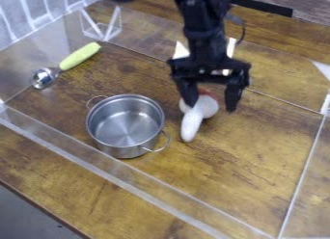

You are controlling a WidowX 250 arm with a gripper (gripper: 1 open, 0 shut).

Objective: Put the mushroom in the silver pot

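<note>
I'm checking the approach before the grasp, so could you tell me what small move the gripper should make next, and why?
Probably lower the open gripper a little further around the mushroom and close on it. The mushroom lies on the wooden table just right of the silver pot, which is empty, and the fingers straddle its upper end without clamping it, so nothing is held yet.
</note>
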